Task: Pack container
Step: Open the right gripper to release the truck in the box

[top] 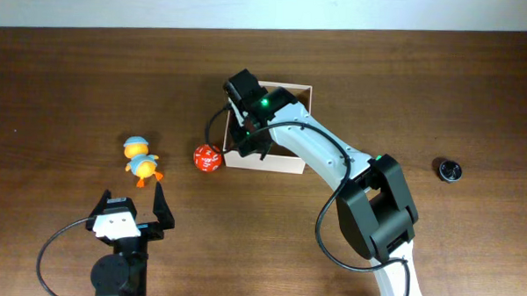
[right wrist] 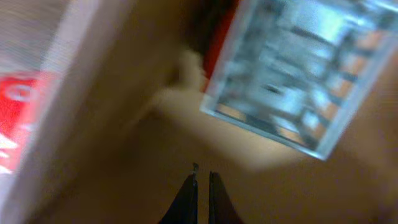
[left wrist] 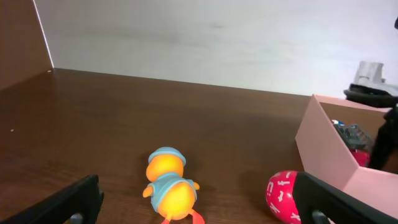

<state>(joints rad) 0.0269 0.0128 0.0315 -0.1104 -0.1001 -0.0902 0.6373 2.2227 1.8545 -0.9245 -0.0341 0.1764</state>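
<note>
The container (top: 285,164), a square shallow box with white walls and a tan inside, stands at the table's middle. My right gripper (top: 246,134) is down inside its left part. In the right wrist view its fingers (right wrist: 203,177) are shut on nothing above the tan floor (right wrist: 124,168), near a clear plastic box (right wrist: 298,74). An orange and blue duck toy (top: 142,161) and a red round toy (top: 207,157) lie on the table left of the container. My left gripper (top: 134,205) is open, just in front of the duck (left wrist: 168,186).
A small black round object (top: 448,169) lies at the far right. In the left wrist view the red toy (left wrist: 283,196) sits against the container's wall (left wrist: 323,143). Something red (right wrist: 221,50) lies behind the clear box.
</note>
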